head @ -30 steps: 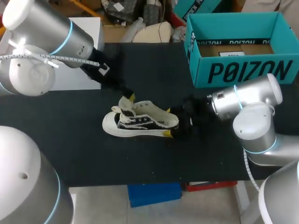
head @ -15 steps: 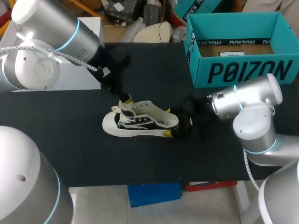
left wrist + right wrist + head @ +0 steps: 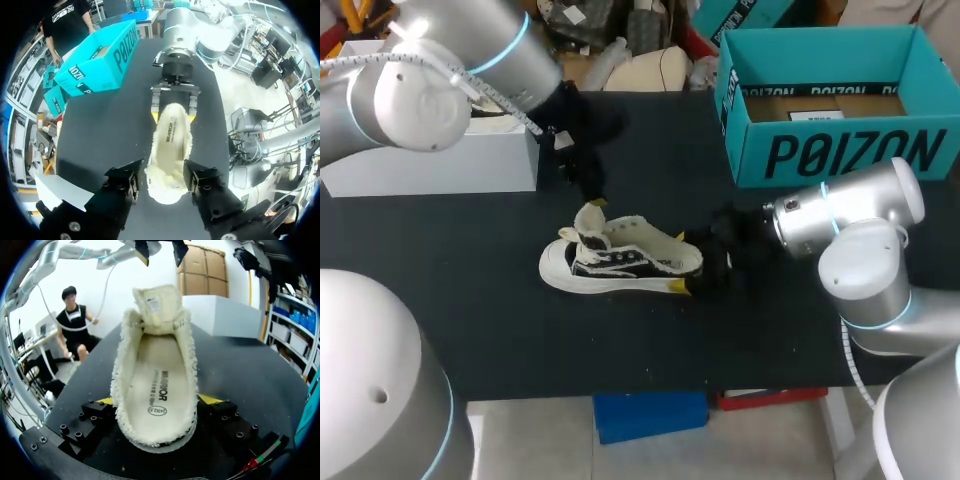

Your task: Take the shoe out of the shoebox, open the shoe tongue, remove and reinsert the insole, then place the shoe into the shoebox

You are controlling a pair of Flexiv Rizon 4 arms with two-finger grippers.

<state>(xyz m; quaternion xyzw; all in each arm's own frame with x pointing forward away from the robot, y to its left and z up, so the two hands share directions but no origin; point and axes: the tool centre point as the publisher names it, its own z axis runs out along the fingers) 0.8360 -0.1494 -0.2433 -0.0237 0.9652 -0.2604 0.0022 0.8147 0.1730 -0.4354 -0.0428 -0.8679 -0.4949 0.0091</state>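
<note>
Backed off the tongue (image 3: 588,220), left gripper (image 3: 161,176) is held open over the toe end of the shoe (image 3: 620,262), whose heel is clamped by right gripper (image 3: 156,401), long axis running between both, shoebox (image 3: 840,150) well apart past the heel.

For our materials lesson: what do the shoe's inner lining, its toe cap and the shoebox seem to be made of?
On the shoe, the lining looks like cream fleece: nubby, fuzzy edge. Its toe cap is probably rubber: smooth, matte white. The shoebox is likely cardboard: teal print outside, brown inside.
</note>
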